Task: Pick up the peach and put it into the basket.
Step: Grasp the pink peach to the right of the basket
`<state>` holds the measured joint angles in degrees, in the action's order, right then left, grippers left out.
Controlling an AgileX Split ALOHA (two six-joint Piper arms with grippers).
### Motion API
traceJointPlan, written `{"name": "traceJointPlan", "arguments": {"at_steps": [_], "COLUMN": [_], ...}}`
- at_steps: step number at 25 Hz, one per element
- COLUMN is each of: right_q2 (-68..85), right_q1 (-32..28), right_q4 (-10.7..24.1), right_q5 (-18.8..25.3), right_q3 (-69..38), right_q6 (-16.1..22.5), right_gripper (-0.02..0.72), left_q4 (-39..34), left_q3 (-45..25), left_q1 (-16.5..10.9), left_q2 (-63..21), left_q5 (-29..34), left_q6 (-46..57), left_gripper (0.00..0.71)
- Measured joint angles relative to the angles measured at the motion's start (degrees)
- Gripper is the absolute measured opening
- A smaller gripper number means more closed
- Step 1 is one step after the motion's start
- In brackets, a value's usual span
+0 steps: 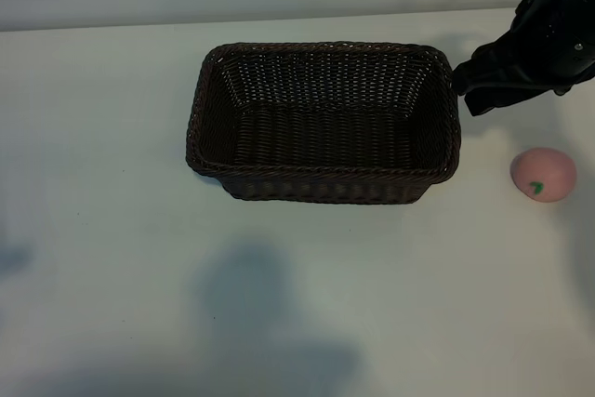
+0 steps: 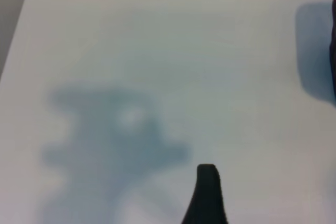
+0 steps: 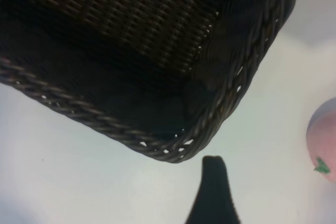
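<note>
Bench (image 1: 112, 230): a plain white surface is seen; soft shadows are cast across its near part, and a blurred shadow is also shown on it in the left wrist view.
Peach (image 1: 543, 174): a small round pale-pink fruit with a tiny green leaf mark is seen lying on the bench, to the right of the basket and apart from it, not held by anything. In the right wrist view it (image 3: 323, 140) is cut off at the picture's edge.
Basket (image 1: 323, 123): a dark brown woven basket with a braided rim is placed near the middle of the bench, upright. Nothing is seen inside it. One rounded corner (image 3: 178, 145) fills much of the right wrist view.
Right gripper (image 1: 469, 90): it is held above the bench beside the basket's far right corner, farther back than the peach, touching neither. Its fingers (image 3: 212, 192) are spread apart with nothing between them.
Left gripper: it is not shown in the exterior view. In its own wrist view a dark fingertip (image 2: 207, 192) is seen over bare bench; the fingers are spread apart and nothing is gripped.
</note>
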<state>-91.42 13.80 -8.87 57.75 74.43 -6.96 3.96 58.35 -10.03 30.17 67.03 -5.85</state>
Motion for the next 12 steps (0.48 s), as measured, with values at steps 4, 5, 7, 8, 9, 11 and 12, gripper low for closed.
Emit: {"name": "traceJointPlan", "arguments": {"at_steps": [4, 5, 7, 8, 9, 11, 12], "right_q2": [0.0, 0.0, 0.0, 0.0, 0.0, 0.0, 0.0], "right_q1": [0.0, 0.0, 0.0, 0.0, 0.0, 0.0, 0.0], "right_q4": [-0.05, -0.05, -0.05, -0.05, -0.05, -0.05, -0.05], "right_q5": [0.0, 0.0, 0.0, 0.0, 0.0, 0.0, 0.0], "right_q3": [0.0, 0.0, 0.0, 0.0, 0.0, 0.0, 0.0], "right_q6": [0.0, 0.0, 0.0, 0.0, 0.0, 0.0, 0.0], "right_gripper": [0.541, 0.541, 0.54, 0.54, 0.54, 0.54, 0.54], "left_q4": [0.06, 0.06, 0.11, 0.25, 0.32, 0.37, 0.37], "left_q3": [-9.24, -11.49, -15.43, -17.4, -19.21, -21.87, -22.96], "left_q1": [0.0, 0.0, 0.0, 0.0, 0.0, 0.0, 0.0], "left_q2": [-10.75, -13.26, -17.68, -19.28, -21.09, -24.06, -25.52], "left_q5": [-1.5, -1.63, -1.83, -1.88, -1.96, -1.95, -2.0], "left_q6": [-0.06, -0.06, 0.08, 0.23, 0.6, 1.64, 2.03], "left_gripper": [0.597, 0.597, 0.597, 0.597, 0.597, 0.597, 0.597]}}
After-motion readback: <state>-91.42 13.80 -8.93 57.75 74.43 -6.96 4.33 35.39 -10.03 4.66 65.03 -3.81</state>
